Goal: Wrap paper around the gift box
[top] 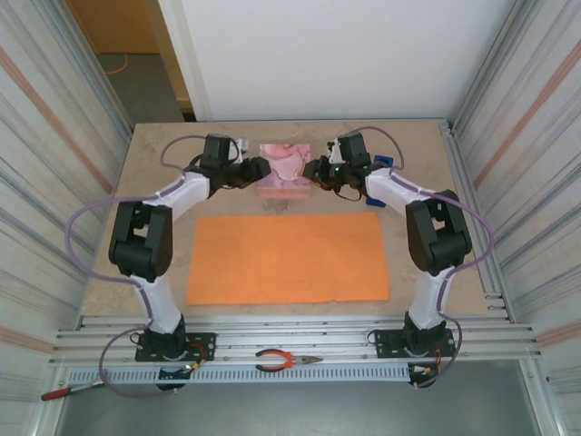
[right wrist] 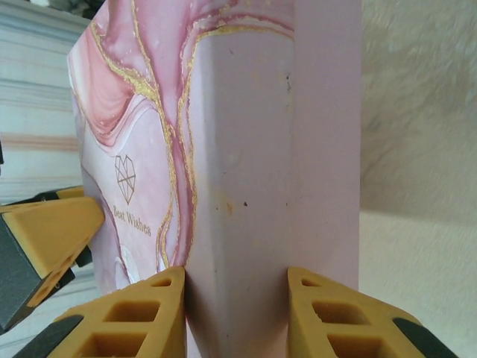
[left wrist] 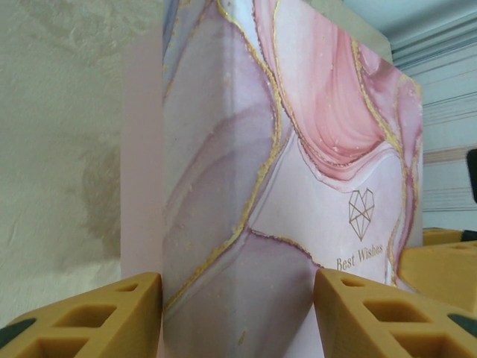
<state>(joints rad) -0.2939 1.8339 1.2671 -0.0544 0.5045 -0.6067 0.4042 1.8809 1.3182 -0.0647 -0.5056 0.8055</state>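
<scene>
Gripping the gift box (top: 284,171) at far centre, beyond the paper (top: 287,259), with jaws of left gripper (left wrist: 237,298) and right gripper (right wrist: 237,298) closed on opposite ends. Might slip or twist if lifted unevenly; might rumple paper if dragged.

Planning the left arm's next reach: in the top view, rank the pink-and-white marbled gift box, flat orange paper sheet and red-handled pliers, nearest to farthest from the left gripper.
From the left gripper:
1. Pink-and-white marbled gift box, at its fingertips, far side of the table.
2. Orange paper sheet, flat, mid-table.
3. Red-handled pliers, at the near edge, beyond the paper.
</scene>
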